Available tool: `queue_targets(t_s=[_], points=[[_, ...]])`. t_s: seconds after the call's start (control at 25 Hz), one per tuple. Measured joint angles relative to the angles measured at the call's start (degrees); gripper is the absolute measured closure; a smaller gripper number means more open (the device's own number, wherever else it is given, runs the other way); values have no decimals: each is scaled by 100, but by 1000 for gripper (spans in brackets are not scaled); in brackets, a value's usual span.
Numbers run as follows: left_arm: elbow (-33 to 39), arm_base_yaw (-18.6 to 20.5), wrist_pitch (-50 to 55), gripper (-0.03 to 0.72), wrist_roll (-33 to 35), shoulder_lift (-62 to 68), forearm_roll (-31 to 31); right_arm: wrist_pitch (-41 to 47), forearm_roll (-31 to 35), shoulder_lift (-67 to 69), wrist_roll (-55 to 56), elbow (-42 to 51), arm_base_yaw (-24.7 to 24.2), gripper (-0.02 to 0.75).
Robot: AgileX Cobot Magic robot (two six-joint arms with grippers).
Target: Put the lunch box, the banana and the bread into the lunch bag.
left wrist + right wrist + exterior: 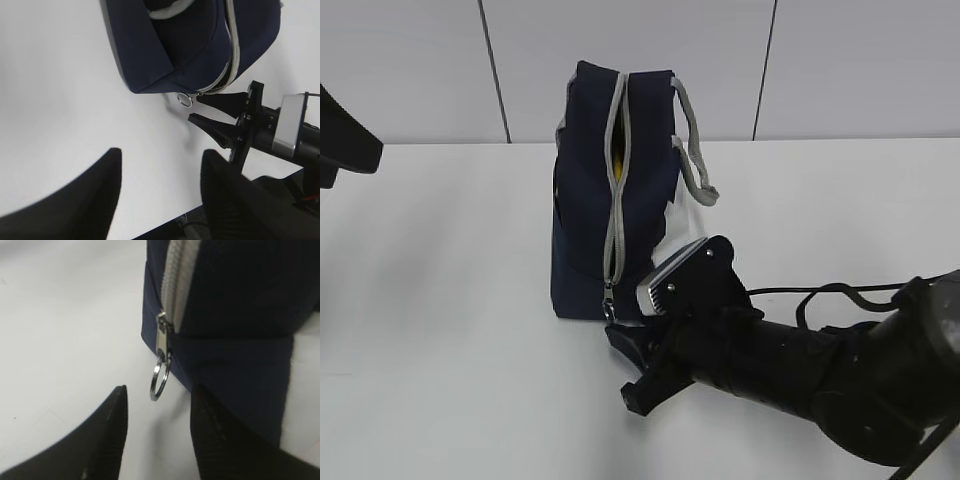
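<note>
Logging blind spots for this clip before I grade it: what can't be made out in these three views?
- Contents of the lunch bag: fabric walls hide them in every view; the exterior view shows only a yellow sliver through the zipper gap, too little to identify.
- Left gripper: the left wrist view shows blurred fingers cut off by the bottom edge.
- Right gripper: whether it touches the ring pull is unclear; its fingertips are blurred.
</note>
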Motion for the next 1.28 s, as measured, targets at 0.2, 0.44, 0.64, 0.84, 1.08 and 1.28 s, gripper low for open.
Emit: queue_targets(t_s=[0.2, 0.44, 0.64, 0.84, 1.08, 1.28], points=[[0, 0, 0, 317, 0, 0, 0, -40, -26, 266, 88, -158, 0, 433], [0, 0, 0, 317, 0, 0, 0, -101, -26, 341, 110, -294, 0, 465], [0, 0, 0, 317, 0, 0, 0, -43, -15, 351, 129, -441, 0, 524], [0, 0, 0, 317, 0, 0, 0, -18, 9, 351, 133, -445, 0, 650], [0, 0, 0, 317, 0, 0, 0, 173, 85, 351, 133, -454, 0, 754], [0, 0, 0, 318, 0, 0, 0, 174, 73, 351, 133, -454, 0, 754]])
